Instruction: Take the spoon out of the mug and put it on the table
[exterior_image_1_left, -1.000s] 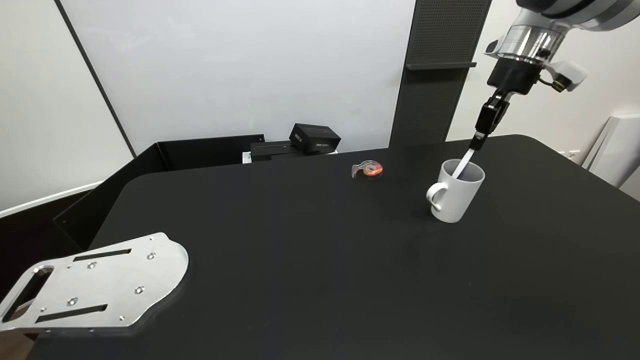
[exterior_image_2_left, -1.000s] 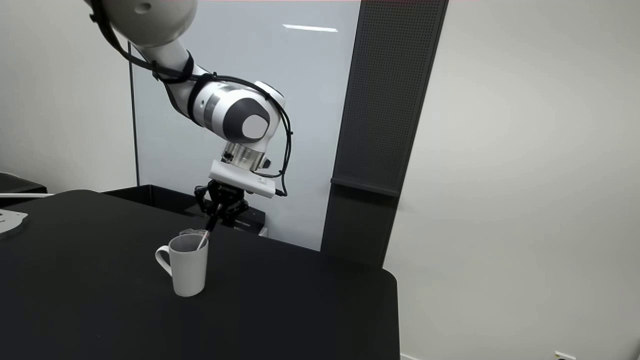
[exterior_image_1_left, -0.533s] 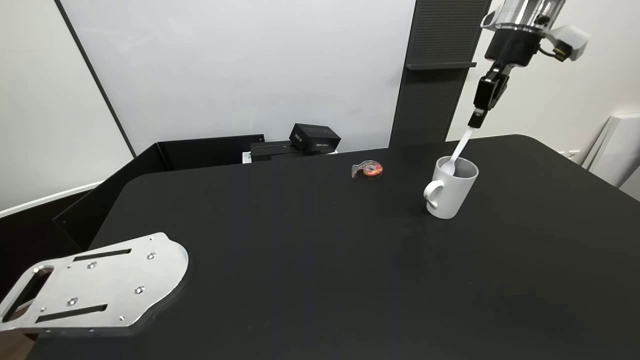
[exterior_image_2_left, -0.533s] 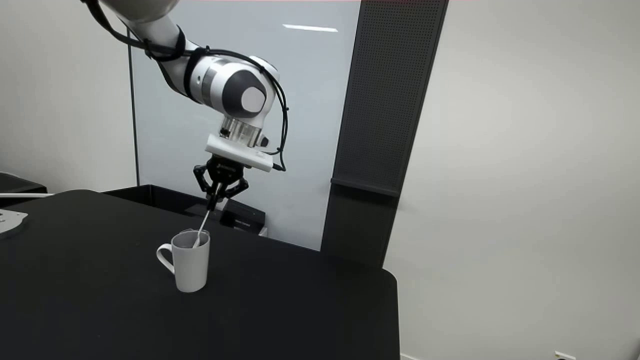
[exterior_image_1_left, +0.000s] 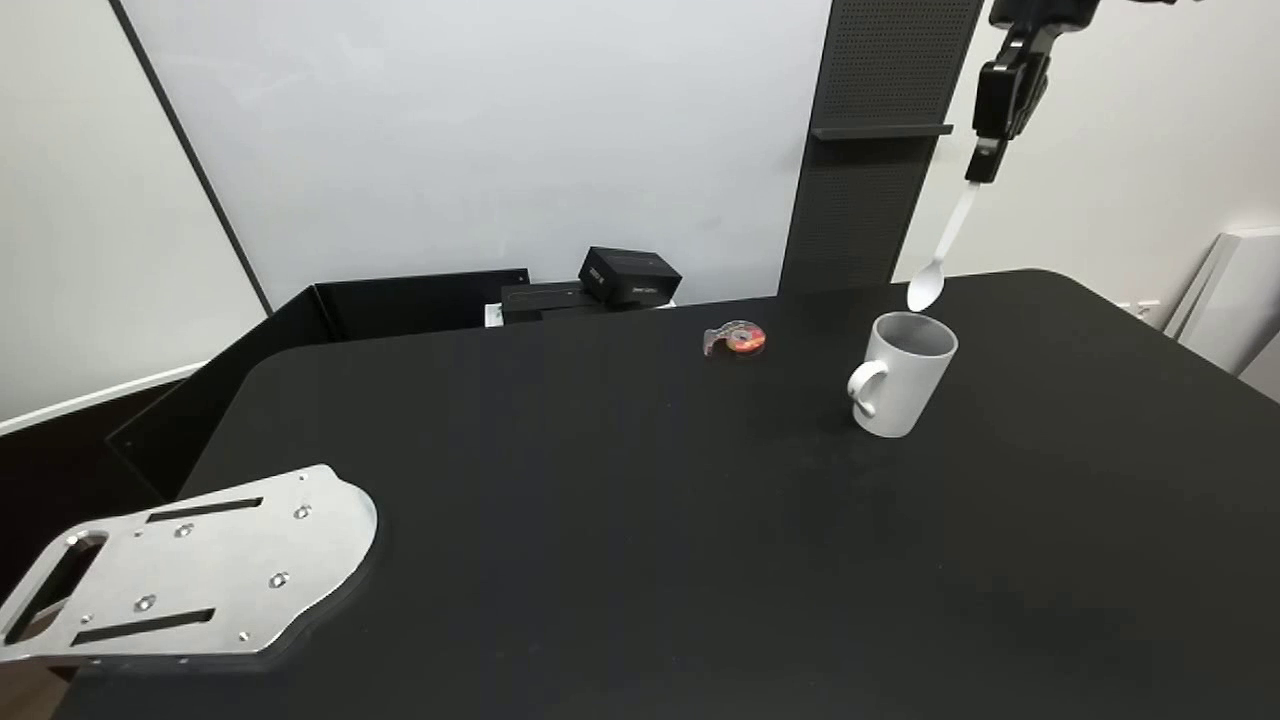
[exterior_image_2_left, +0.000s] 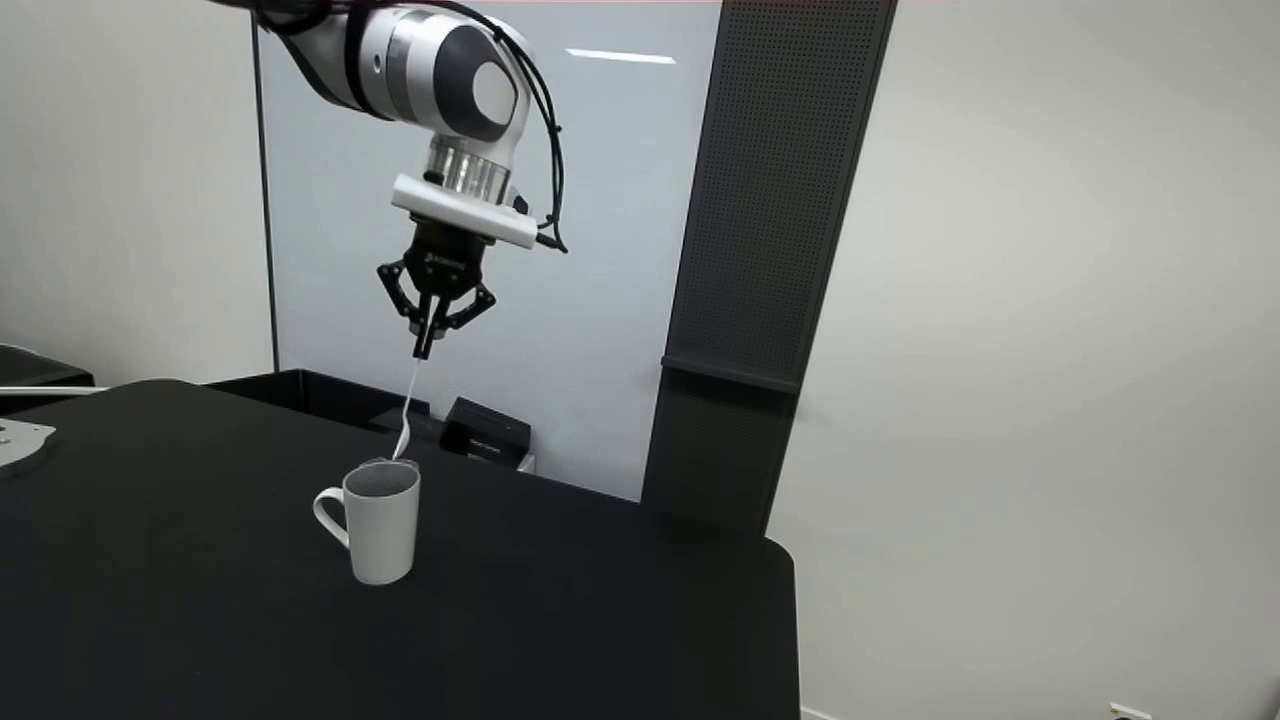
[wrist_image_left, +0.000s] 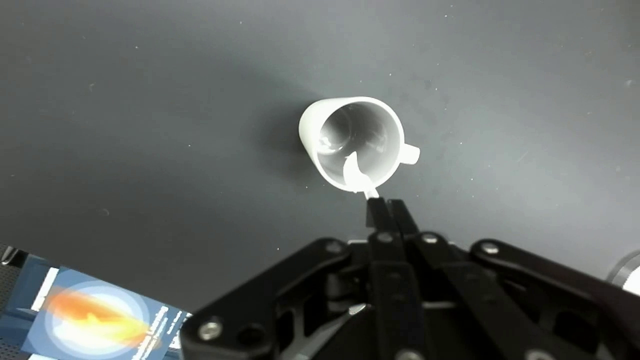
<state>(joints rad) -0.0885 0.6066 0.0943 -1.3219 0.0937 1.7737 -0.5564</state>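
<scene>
The spoon (exterior_image_1_left: 926, 286), its bowl inside the mug (exterior_image_1_left: 903, 387) half a second earlier, hangs tilted above the rim, clear of it, its handle pinched in the raised gripper (exterior_image_2_left: 422, 351). The mug stands on the surface (exterior_image_1_left: 600, 520). In the wrist view the gripper hides most of this handle, and a round object (wrist_image_left: 631, 279) at the right edge is cropped, its identity unclear; in an exterior view the upper edge cuts off the arm (exterior_image_2_left: 425, 75).
</scene>
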